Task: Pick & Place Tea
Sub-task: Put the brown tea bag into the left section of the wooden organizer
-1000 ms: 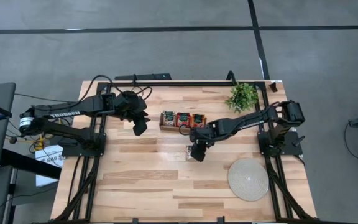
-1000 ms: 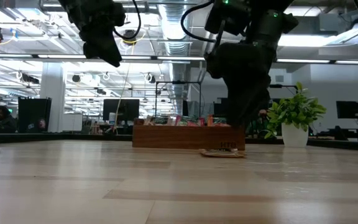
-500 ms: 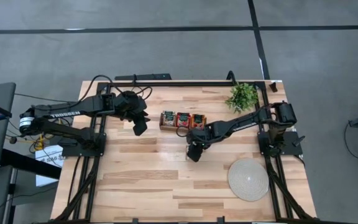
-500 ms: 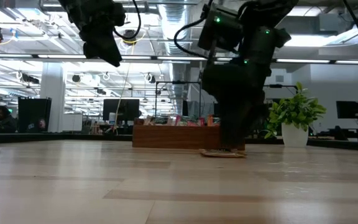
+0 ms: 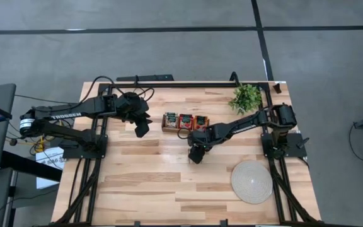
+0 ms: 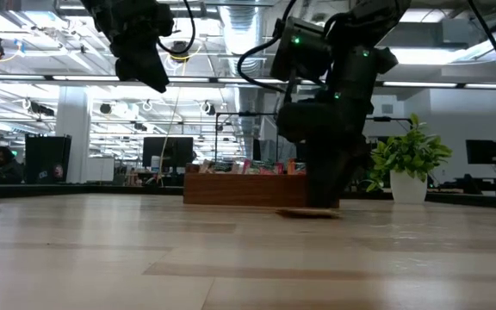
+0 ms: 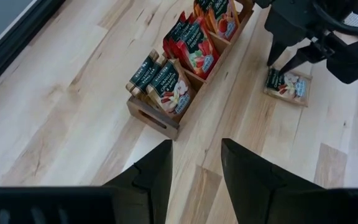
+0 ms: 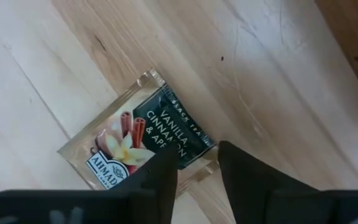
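Observation:
One pale tea sachet [image 8: 138, 140] with a dark green printed centre lies flat on the table in front of the wooden box [image 5: 186, 122]. The box holds upright red and pale sachets [image 7: 191, 53] in three compartments. My right gripper [image 8: 197, 155] is open and low over the lone sachet [image 7: 286, 85], pointing down, with its fingers on either side of one edge. In the low view it reaches almost to the table beside the sachet [image 6: 308, 212]. My left gripper [image 7: 196, 146] is open and hovers high to the left of the box [image 7: 166, 118]. My right gripper comes at the sachet from above, and its open fingers [image 8: 166, 171] straddle one edge of the sachet [image 8: 194, 149]. The sachet lies flat on the table. I cannot tell whether the fingers touch it.
A potted green plant [image 5: 245, 98] stands at the far right of the table. A round woven mat [image 5: 252, 181] lies near the right front corner. The rest of the near half of the table [image 5: 150, 189] is bare wood.
My right gripper has gone down over the lone sachet, until its fingers are close to the tabletop. The sachet has stayed flat where it was.

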